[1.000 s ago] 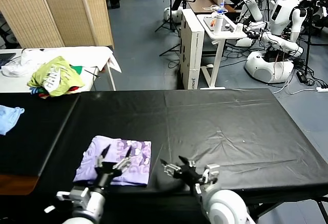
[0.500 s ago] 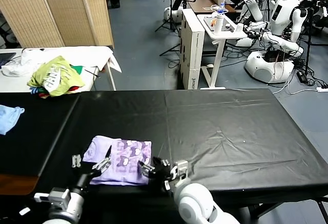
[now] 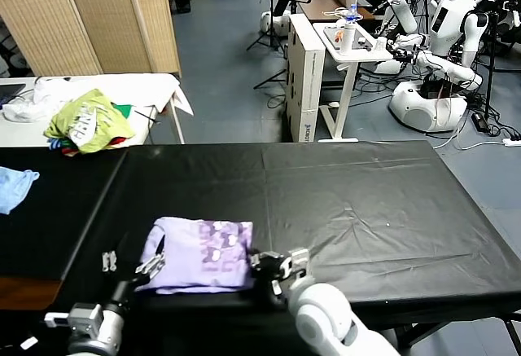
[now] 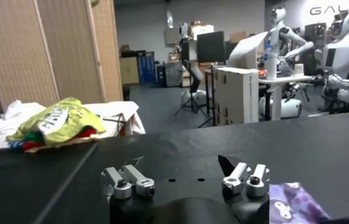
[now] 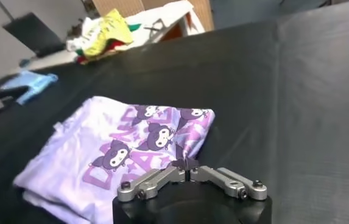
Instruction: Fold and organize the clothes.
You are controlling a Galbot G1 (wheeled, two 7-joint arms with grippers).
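Observation:
The clothes are one lavender T-shirt (image 3: pixel 199 254) with a purple print, folded flat near the black table's (image 3: pixel 350 201) front edge. My right gripper (image 3: pixel 262 264) sits at the shirt's right edge. In the right wrist view the right gripper (image 5: pixel 186 165) has its tips pressed together on the right edge of the T-shirt (image 5: pixel 125 152). My left gripper (image 3: pixel 130 262) stands open just left of the shirt. Nothing lies between its fingers in the left wrist view (image 4: pixel 186 178), where a corner of the T-shirt (image 4: pixel 290 204) shows to one side.
A lime-green and white garment heap (image 3: pixel 85 124) lies on a white table at the back left. A small light-blue cloth (image 3: pixel 15 186) rests at the far left. A white cabinet (image 3: pixel 308 79) and other robots (image 3: pixel 431 54) stand behind the table.
My right gripper swung left to the shirt's right edge and shut there. The shirt shifted slightly right. My left gripper slid off the shirt to its left side, staying open.

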